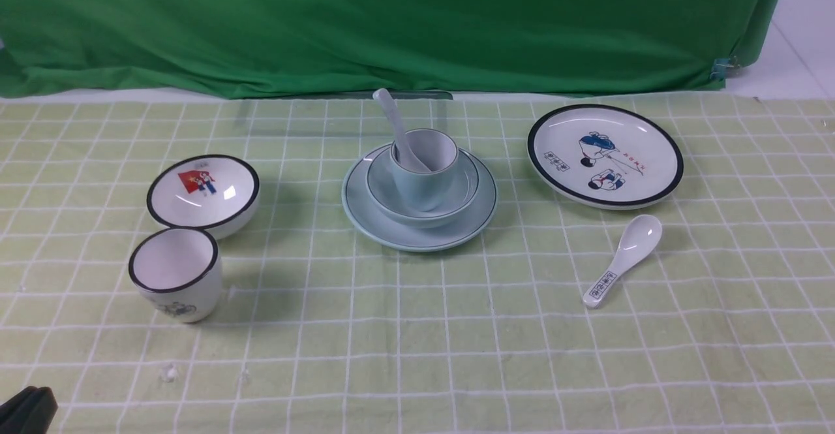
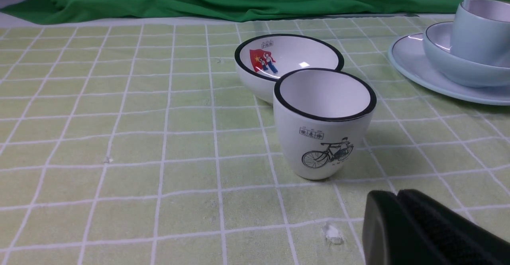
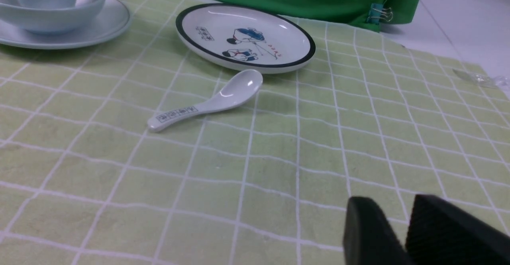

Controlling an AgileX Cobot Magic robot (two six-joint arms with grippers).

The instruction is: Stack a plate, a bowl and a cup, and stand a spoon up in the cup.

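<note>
The pale blue-green plate (image 1: 417, 237) lies mid-table with the matching bowl (image 1: 390, 194) on it and the handleless cup (image 1: 417, 186) standing in the bowl. The pale spoon (image 1: 390, 115) stands in the cup, its handle leaning back and left. My left gripper (image 2: 398, 195) is shut and empty, low over the cloth near the front-left corner (image 1: 29, 409), well short of the stack. In the right wrist view my right gripper (image 3: 396, 202) is open with nothing between its fingers, apart from the stack (image 3: 51, 18). The front view does not show the right gripper.
A white black-rimmed bowl (image 1: 202, 189) and a white black-rimmed cup (image 1: 176, 277) stand at the left. At the right lie a cartoon-print plate (image 1: 605, 155) and a white spoon with a printed handle (image 1: 623, 258). A green backdrop (image 1: 391, 23) hangs behind the table.
</note>
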